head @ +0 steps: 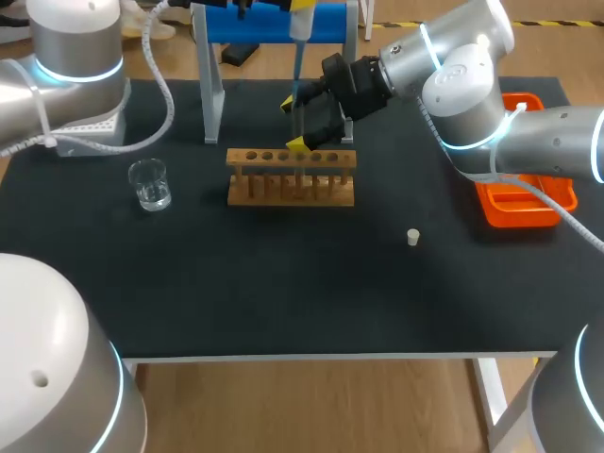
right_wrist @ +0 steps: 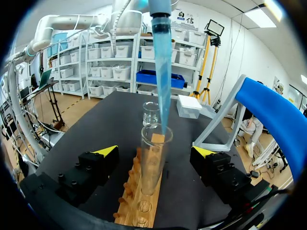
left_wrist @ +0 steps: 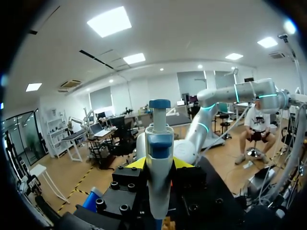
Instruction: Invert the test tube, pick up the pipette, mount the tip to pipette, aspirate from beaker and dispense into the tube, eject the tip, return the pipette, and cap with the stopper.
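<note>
Left gripper [left_wrist: 159,165] pinches pipette [left_wrist: 159,139]; right gripper [right_wrist: 156,152] spread astride test tube [right_wrist: 152,167]. Likely thin, slippery glass: I'd grip mid-body, gently.

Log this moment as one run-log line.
step: dispense | left gripper: shut on pipette | tip: in test tube mouth | right gripper: open, straddling test tube

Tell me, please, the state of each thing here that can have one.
Test tube: upright in the rack, uncapped.
Pipette: held in left gripper, tip mounted, its end at the tube's mouth.
Right gripper: jaws open beside the tube.
Beaker: upright.
Stopper: on the table, unused.
</note>
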